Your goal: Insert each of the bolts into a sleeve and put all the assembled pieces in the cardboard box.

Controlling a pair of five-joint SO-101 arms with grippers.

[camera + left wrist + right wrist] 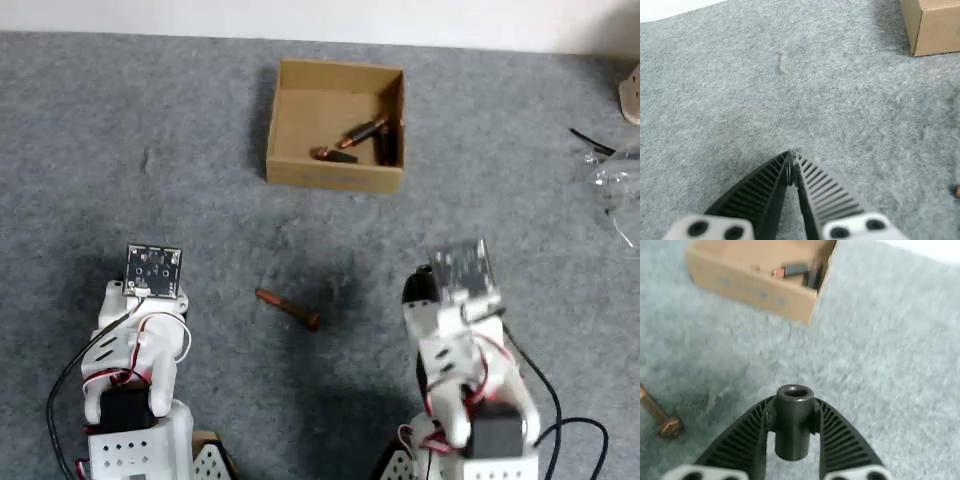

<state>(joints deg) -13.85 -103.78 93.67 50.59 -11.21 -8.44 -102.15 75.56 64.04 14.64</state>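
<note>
A copper bolt [288, 308] lies on the grey carpet between the two arms; its head end shows in the right wrist view [660, 416]. My right gripper [792, 412] is shut on a black sleeve [792, 422], held upright with its bore facing up. In the high view that gripper [422, 288] sits right of the bolt. My left gripper [791, 156] is shut with nothing in it, low over bare carpet left of the bolt. The cardboard box [335, 172] stands at the far middle and holds assembled pieces [360, 140].
Grey carpet [150, 150] covers the table. Black wire and clear plastic bits [605, 170] lie at the far right edge. A corner of the box [935, 25] shows in the left wrist view.
</note>
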